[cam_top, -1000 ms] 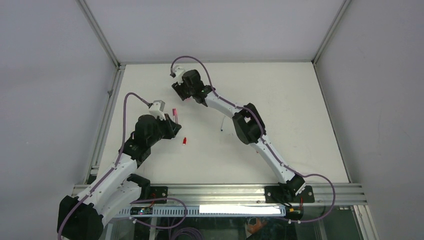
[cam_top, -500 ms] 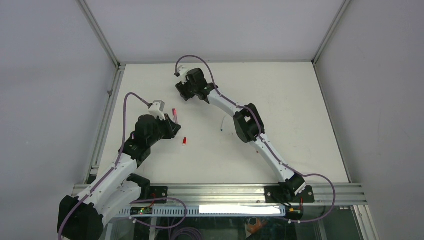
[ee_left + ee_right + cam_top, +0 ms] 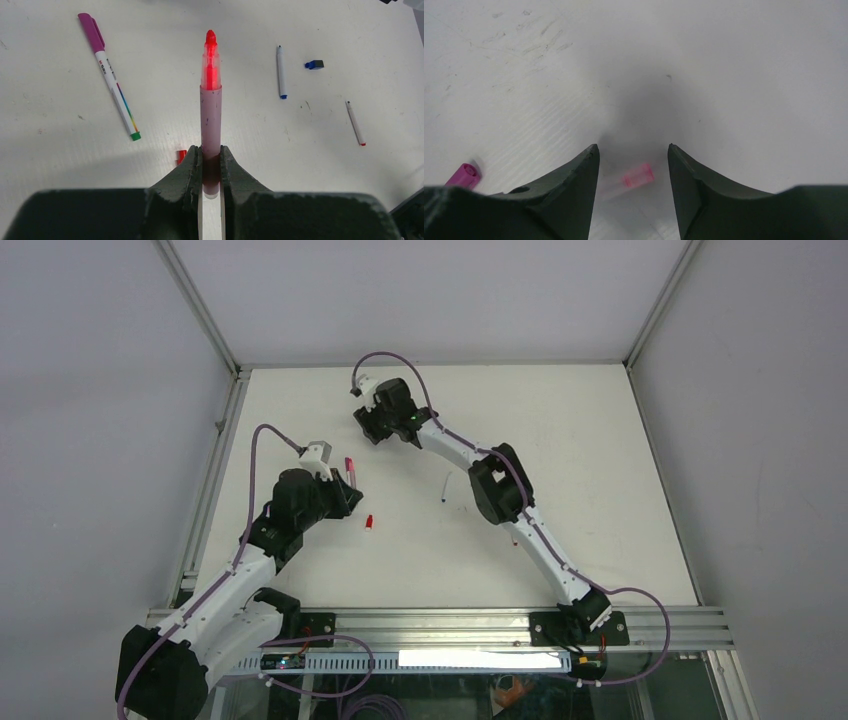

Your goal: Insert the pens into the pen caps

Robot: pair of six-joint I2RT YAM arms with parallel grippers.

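Observation:
My left gripper [image 3: 210, 149] is shut on a pale red-pink pen [image 3: 211, 110], whose bare red tip points away from the wrist, above the table. A red cap [image 3: 181, 156] lies just left of the fingers; the top view shows this cap [image 3: 369, 523] right of the left gripper [image 3: 345, 492]. My right gripper [image 3: 633, 150] is open, low over the table, with a pale pink cap [image 3: 638, 177] lying between its fingers, untouched. A blue cap [image 3: 314, 64] lies farther off beside a white pen [image 3: 281, 72]. Another white pen [image 3: 355, 123] has a red end.
A magenta-capped white pen [image 3: 107, 75] lies to the left in the left wrist view. A magenta piece [image 3: 464, 175] lies left of the right fingers. In the top view the right gripper [image 3: 368, 430] is at the back of the table [image 3: 600, 460].
The right gripper has shifted a little toward the front right of the table. The left arm and its pen have stayed put.

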